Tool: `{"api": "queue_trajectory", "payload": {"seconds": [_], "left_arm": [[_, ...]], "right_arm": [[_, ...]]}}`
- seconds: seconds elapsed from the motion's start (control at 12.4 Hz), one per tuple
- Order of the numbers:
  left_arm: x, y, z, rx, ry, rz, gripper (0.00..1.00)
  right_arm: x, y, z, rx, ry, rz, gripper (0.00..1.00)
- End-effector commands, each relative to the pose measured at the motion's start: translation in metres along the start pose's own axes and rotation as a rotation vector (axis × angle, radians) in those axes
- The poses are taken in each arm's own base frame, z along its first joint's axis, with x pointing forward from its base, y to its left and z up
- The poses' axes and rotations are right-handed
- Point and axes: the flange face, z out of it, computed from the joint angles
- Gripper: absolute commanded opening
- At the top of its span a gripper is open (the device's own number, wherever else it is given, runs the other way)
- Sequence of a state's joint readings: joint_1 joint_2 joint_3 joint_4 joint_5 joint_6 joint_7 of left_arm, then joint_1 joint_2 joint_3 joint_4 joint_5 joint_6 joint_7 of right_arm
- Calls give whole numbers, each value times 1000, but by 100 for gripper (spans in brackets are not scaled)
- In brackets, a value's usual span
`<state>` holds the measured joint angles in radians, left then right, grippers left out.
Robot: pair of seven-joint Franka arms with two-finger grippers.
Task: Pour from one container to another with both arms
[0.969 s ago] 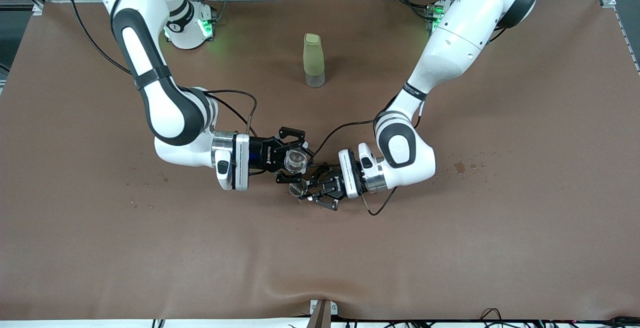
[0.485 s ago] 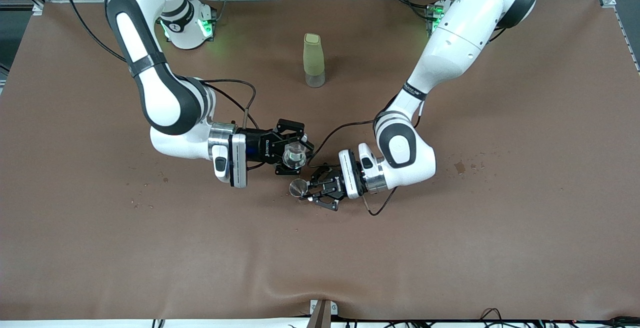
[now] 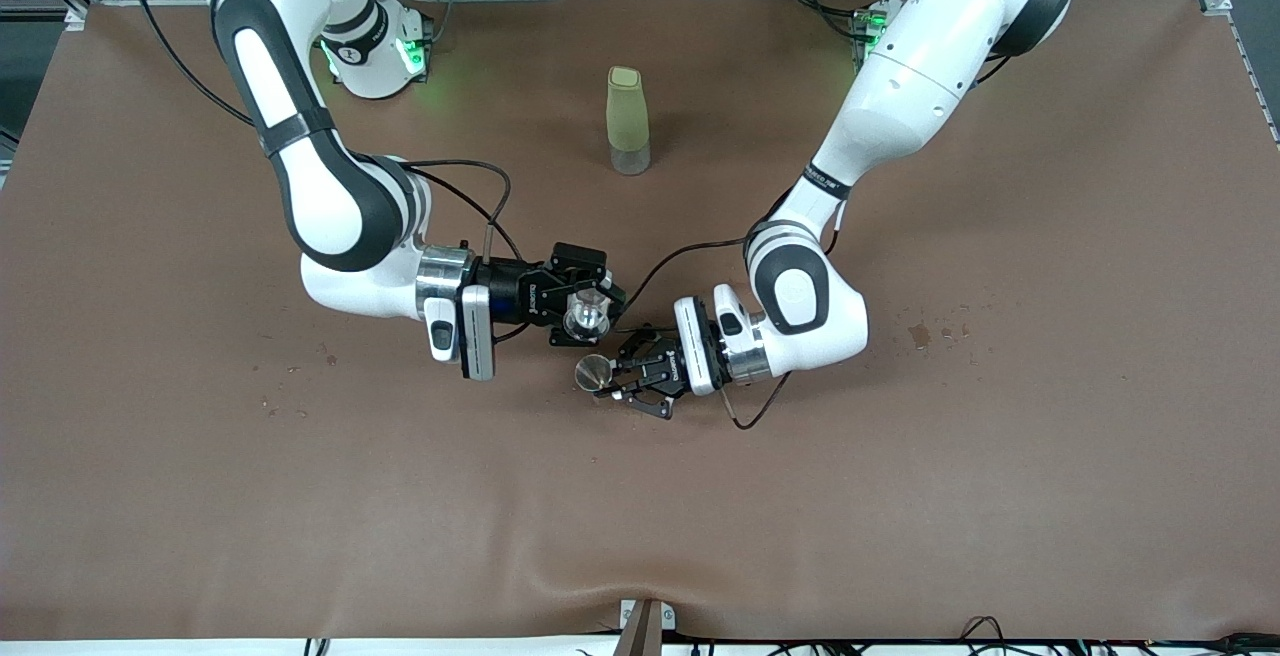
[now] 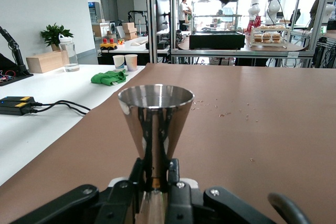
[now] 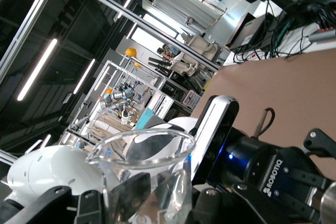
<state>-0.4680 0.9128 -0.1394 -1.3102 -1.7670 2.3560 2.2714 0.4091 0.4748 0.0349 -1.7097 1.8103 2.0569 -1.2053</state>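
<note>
My right gripper (image 3: 588, 314) is shut on a clear glass beaker (image 3: 587, 312), held above the middle of the brown table (image 3: 900, 496). In the right wrist view the beaker (image 5: 140, 157) stands between dark fingers (image 5: 130, 195), with its rim up. My left gripper (image 3: 612, 382) is shut on a steel cone-shaped jigger (image 3: 593, 372), which sits just beside the beaker and lower in the front view. The left wrist view shows the jigger (image 4: 156, 109) upright and gripped at its narrow waist by my left gripper (image 4: 155, 176). Beaker and jigger stand apart.
A tall pale-green bottle (image 3: 628, 120) stands on the table farther from the front camera than both grippers. Small crumbs and a stain (image 3: 920, 334) lie toward the left arm's end. Black cables (image 3: 480, 198) loop from both wrists.
My right wrist has turned and its gripper has moved the beaker only slightly. The left gripper with the jigger shifted only a little.
</note>
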Motion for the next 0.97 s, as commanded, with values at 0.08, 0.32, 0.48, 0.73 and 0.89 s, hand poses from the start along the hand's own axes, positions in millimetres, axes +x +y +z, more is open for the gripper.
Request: {"api": "queue_trajectory", "payload": {"seconds": [0.08,0.32,0.48,0.73,0.89], "left_arm": [[3,-1,4,37,41,26,0],[4,0,4,29,49,31,0],[4,0,4,26,51,36,0],[5,1,4,26,56,32,0],[6,1,4,25,59,32,0]], "right_arm": [[0,-10,-4,5,21,118,0],[2,-13,-3,11,22,190,0],[4,-13,-3,13,25,228,0],[8,-15,-5,20,30,290,0],[11,-16,-4,22,32,318,0]]}}
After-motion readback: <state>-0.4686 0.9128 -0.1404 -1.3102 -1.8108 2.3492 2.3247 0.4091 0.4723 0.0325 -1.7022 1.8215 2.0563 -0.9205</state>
